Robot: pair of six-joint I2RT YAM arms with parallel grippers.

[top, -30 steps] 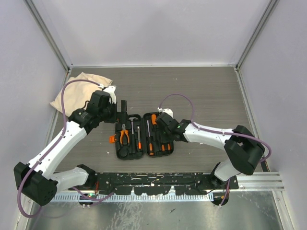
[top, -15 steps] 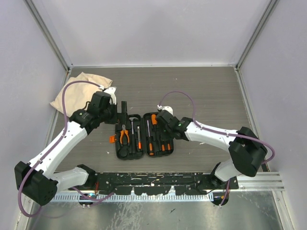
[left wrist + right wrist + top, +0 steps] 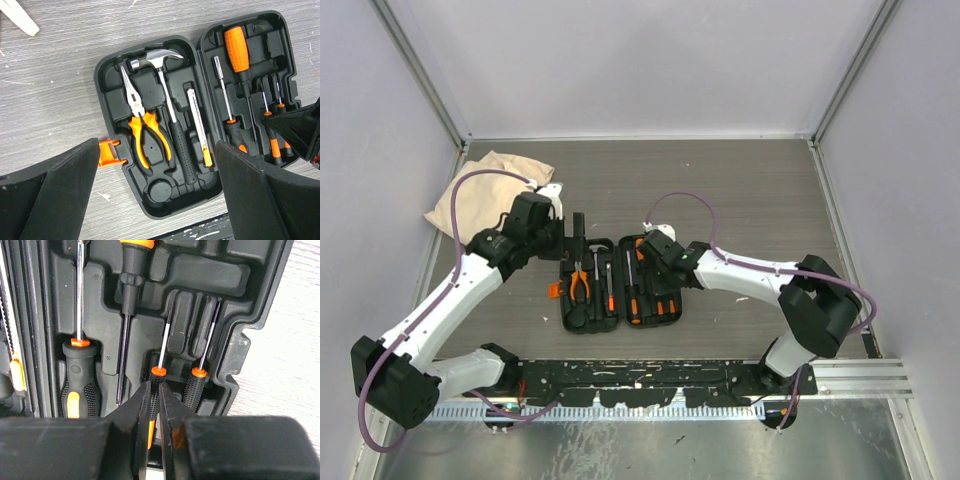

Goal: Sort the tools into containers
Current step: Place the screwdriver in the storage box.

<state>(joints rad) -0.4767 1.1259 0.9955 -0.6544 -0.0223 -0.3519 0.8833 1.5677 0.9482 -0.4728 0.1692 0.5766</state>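
An open black tool case (image 3: 620, 322) lies on the table with the tools in its slots. Its left half (image 3: 107, 75) holds orange-handled pliers (image 3: 145, 127), a claw hammer (image 3: 167, 100) and a slim steel tool (image 3: 198, 125). Its right half (image 3: 250, 315) holds several screwdrivers, among them a big orange one (image 3: 236, 47). My left gripper (image 3: 156, 145) is open and empty above the left half (image 3: 572, 232). My right gripper (image 3: 155, 387) is down in the right half (image 3: 653, 252), its jaws closed narrowly on the knurled handle of a small screwdriver (image 3: 159, 374) still lying in its slot.
A beige cloth bag (image 3: 485, 190) lies at the back left. A white strip (image 3: 17, 17) lies on the table beyond the case. The case's orange latch (image 3: 107, 152) sticks out left. A black rail (image 3: 650, 380) runs along the near edge.
My right arm's forearm and elbow have shifted left and back, with the gripper staying over the case's right half. The left arm has hardly moved.
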